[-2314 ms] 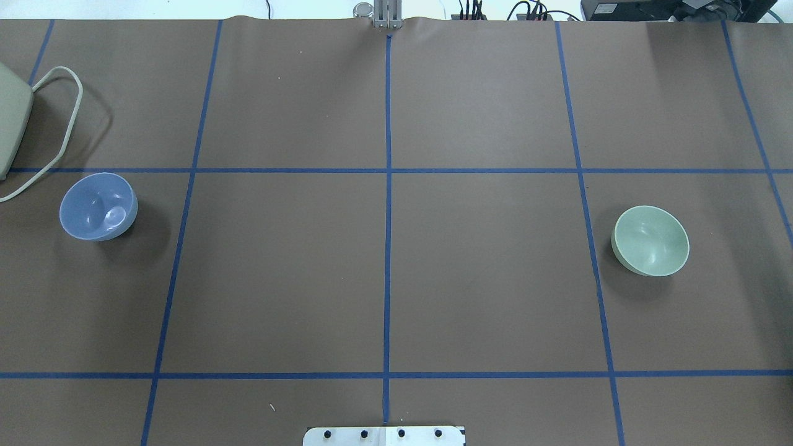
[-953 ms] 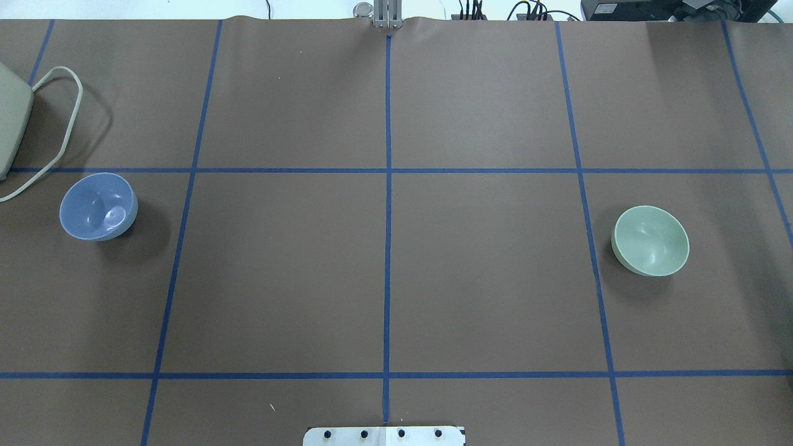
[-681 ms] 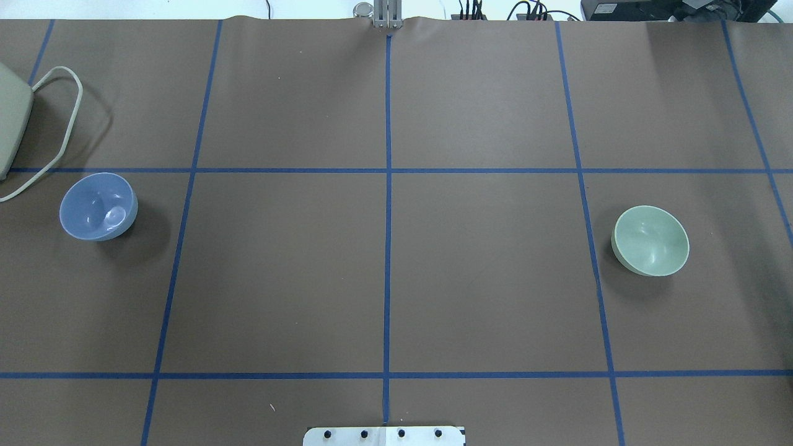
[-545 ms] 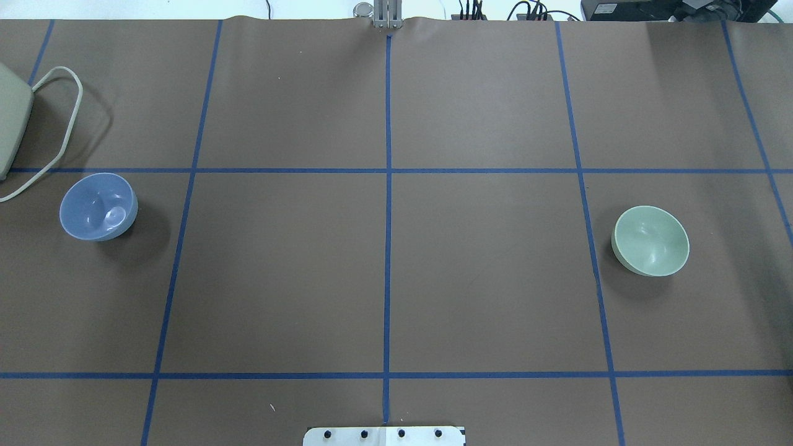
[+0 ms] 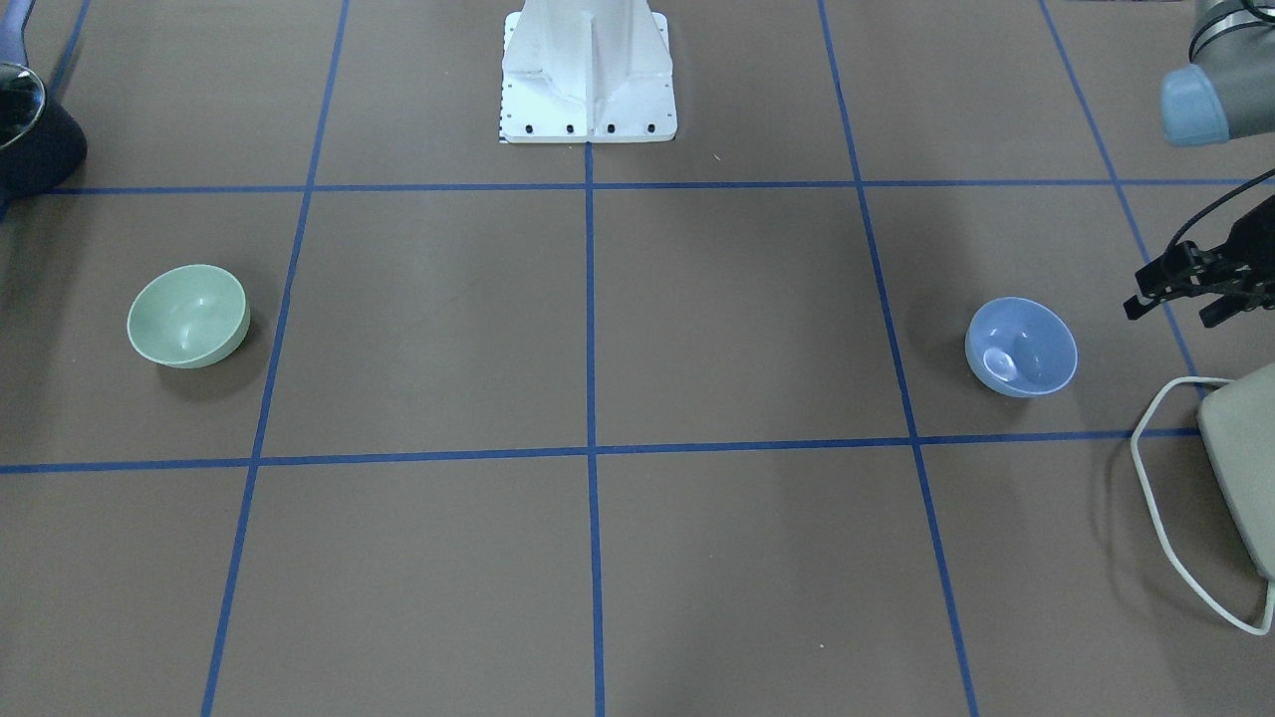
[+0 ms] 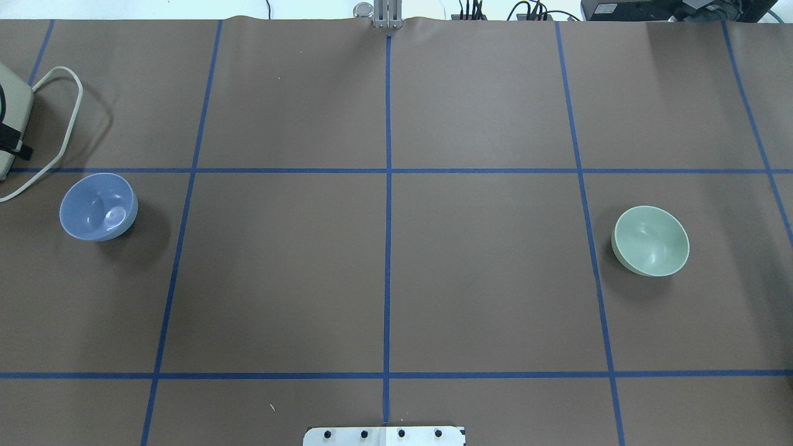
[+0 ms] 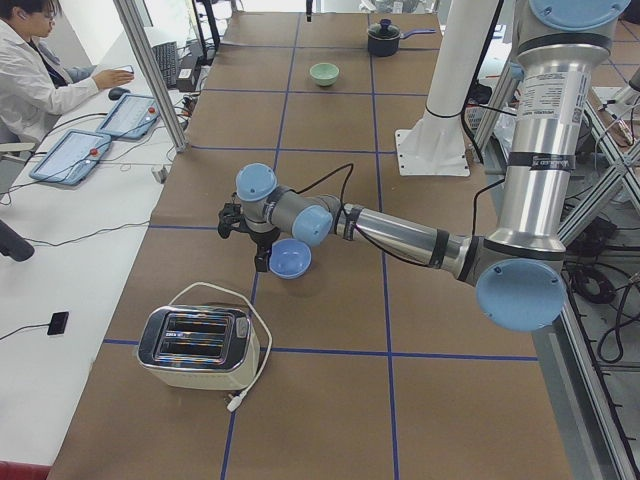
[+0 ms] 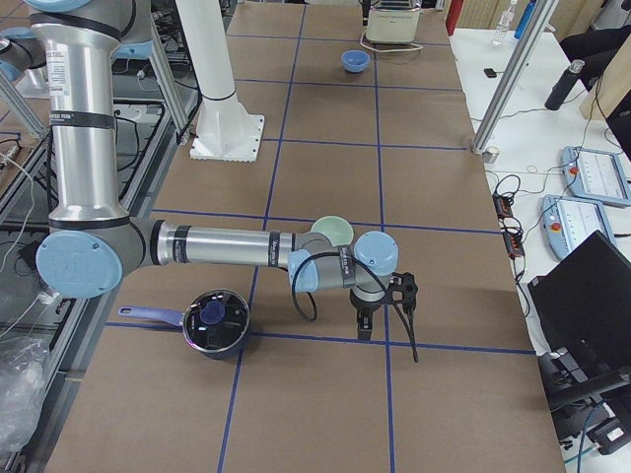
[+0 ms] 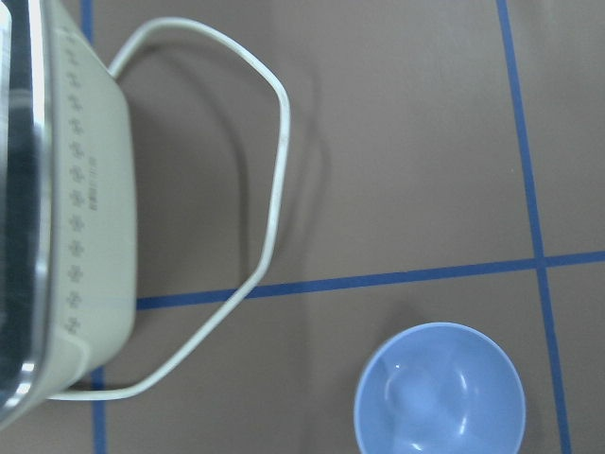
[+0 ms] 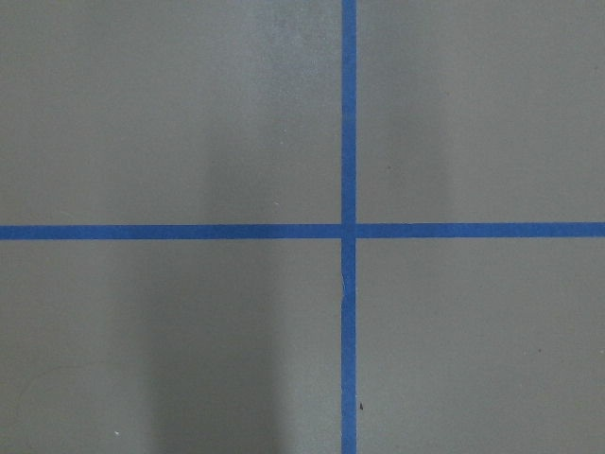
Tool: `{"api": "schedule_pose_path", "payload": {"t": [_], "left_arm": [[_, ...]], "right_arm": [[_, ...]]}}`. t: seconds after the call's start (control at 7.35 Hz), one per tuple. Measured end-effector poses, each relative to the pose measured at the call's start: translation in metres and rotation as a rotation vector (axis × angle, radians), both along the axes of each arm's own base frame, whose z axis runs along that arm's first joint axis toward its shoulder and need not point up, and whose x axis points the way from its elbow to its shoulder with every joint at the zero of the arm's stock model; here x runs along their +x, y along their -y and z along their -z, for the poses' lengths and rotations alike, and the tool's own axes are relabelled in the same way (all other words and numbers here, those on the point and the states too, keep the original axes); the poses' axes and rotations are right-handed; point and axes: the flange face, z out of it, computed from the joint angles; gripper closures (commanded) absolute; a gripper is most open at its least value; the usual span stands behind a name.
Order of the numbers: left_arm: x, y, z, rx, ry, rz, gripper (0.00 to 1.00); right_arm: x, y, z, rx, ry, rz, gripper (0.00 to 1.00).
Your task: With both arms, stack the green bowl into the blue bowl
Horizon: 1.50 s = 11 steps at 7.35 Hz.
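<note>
The blue bowl [image 6: 98,205] sits upright on the table's left side and also shows in the left wrist view [image 9: 440,402]. The green bowl [image 6: 650,240] sits upright on the right side, far from it. My left gripper [image 5: 1170,314] hovers open and empty above the table, just beside the blue bowl on its outer side. My right gripper [image 8: 364,323] shows clearly only in the exterior right view. It hangs above the table beside the green bowl [image 8: 333,232], and it is open.
A cream toaster [image 6: 9,124] with a looped cord [image 6: 68,124] stands at the table's left end, close to the left gripper. A black pot [image 8: 212,320] stands at the right end near the right arm. The white pedestal base [image 5: 588,70] is at the robot's edge.
A black part of my left gripper has come into the overhead view at the left edge, over the toaster. Both bowls have stayed put.
</note>
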Motion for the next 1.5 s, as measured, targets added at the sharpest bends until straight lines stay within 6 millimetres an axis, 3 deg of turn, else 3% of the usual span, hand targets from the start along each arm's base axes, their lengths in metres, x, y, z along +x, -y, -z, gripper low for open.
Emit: {"api": "schedule_pose_path", "payload": {"t": [0.41, 0.82, 0.95, 1.36, 1.5], "left_arm": [[0.048, 0.003, -0.054, -0.007, -0.026, 0.012, 0.01], [0.067, 0.001, -0.061, -0.014, -0.046, 0.014, 0.02], [0.071, -0.001, -0.062, -0.016, -0.046, 0.007, 0.09], [0.079, -0.006, -0.064, -0.025, -0.050, -0.012, 0.51], [0.080, -0.007, -0.064, -0.025, -0.051, -0.016, 0.52]], "right_arm": [[-0.003, -0.001, -0.002, -0.003, 0.005, 0.007, 0.00], [-0.005, -0.002, -0.001, -0.005, 0.014, 0.011, 0.00], [-0.006, -0.001, -0.001, -0.005, 0.014, 0.012, 0.00], [-0.009, 0.000, 0.000, -0.002, 0.014, 0.017, 0.00], [-0.010, 0.001, 0.001, -0.002, 0.014, 0.019, 0.00]]}}
